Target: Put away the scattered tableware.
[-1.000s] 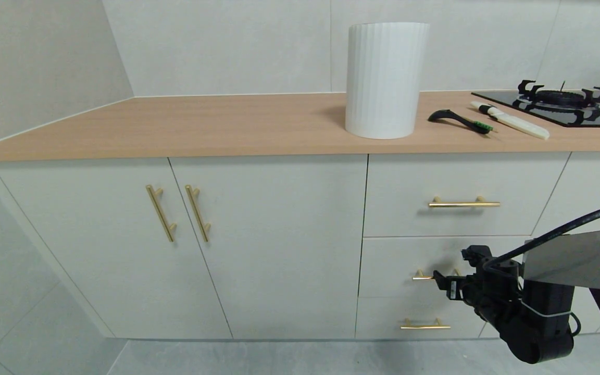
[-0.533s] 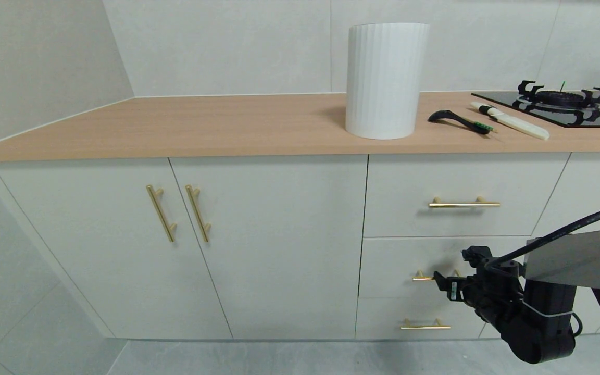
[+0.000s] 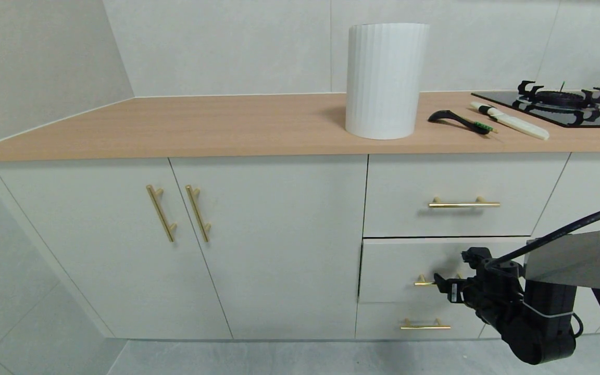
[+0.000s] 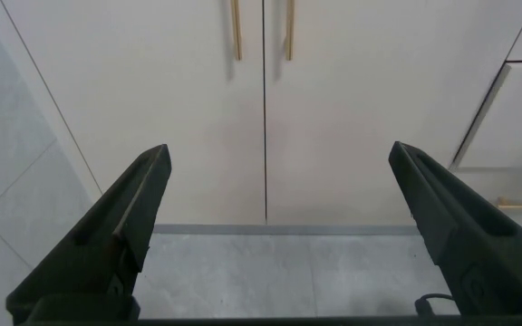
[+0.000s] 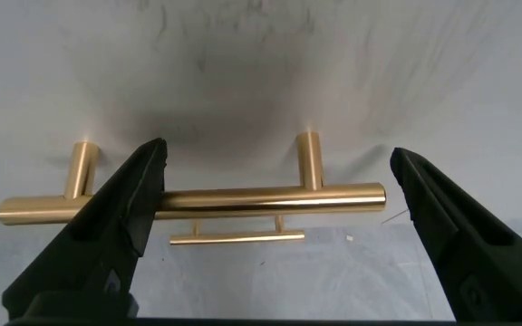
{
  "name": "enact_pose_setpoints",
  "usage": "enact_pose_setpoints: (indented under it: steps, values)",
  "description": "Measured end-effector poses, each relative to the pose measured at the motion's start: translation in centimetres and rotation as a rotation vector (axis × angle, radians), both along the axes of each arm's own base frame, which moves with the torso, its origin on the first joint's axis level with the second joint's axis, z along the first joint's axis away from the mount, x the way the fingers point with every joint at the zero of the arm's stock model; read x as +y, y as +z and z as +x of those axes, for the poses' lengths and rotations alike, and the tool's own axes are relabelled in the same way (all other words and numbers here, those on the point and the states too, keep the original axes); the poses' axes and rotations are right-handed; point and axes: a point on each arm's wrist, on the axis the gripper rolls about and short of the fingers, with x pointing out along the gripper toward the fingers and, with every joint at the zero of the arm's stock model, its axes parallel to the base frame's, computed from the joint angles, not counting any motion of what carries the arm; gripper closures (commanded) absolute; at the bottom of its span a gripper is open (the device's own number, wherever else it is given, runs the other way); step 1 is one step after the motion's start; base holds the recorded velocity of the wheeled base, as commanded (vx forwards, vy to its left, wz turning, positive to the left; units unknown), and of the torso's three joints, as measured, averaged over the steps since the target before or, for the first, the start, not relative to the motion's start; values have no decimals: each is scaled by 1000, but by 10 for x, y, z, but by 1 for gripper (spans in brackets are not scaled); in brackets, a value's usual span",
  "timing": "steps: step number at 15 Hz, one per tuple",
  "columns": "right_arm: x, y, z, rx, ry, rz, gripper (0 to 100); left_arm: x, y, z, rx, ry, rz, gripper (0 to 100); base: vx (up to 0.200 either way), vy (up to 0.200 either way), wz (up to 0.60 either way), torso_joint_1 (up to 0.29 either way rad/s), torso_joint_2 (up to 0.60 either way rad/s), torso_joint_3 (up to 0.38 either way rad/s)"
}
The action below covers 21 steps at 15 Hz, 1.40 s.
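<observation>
On the wooden counter (image 3: 227,125) lie a black-handled utensil (image 3: 459,121) and a white knife (image 3: 511,121), to the right of a tall white ribbed container (image 3: 386,80). My right gripper (image 3: 451,269) is low down at the middle drawer (image 3: 399,265), which stands slightly pulled out with a dark gap along its top and left edge. In the right wrist view the gold handle (image 5: 243,199) runs across between the spread fingers of the right gripper (image 5: 276,149), which is open. My left gripper (image 4: 276,149) is held open well above the floor, facing the cabinet doors (image 4: 261,109).
A black gas hob (image 3: 560,101) sits at the counter's right end. The top drawer handle (image 3: 464,204) and bottom drawer handle (image 3: 425,326) are above and below my right gripper. Double doors with gold handles (image 3: 177,212) are to the left.
The middle drawer has slid out a little, and a dark gap now shows above and left of its front. The right gripper has come back slightly with the handle.
</observation>
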Motion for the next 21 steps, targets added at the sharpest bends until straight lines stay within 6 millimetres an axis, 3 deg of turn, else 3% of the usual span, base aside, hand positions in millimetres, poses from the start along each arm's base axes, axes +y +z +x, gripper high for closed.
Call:
enact_pose_setpoints:
  steps: [6, 9, 12, 15, 18, 21]
  values:
    - [-1, 5, -16, 89, 15, -6, 0, 0, 0, 0, 0, 0, 0, 0, 0, 0, 0, 0, 0, 0]
    - [-2, 22, -30, 173, 41, -4, 0, 0, 0, 0, 0, 0, 0, 0, 0, 0, 0, 0, 0, 0]
    - [0, 51, -45, 255, 83, 7, 0, 0, 0, 0, 0, 0, 0, 0, 0, 0, 0, 0, 0, 0]
    - [5, 93, -63, 273, 157, 34, 0, 0, 0, 0, 0, 0, 0, 0, 0, 0, 0, 0, 0, 0]
    - [18, 141, -85, 199, 232, 47, 0, 0, 0, 0, 0, 0, 0, 0, 0, 0, 0, 0, 0, 0]
    - [26, 167, -93, 89, 259, 55, 0, 0, 0, 0, 0, 0, 0, 0, 0, 0, 0, 0, 0, 0]
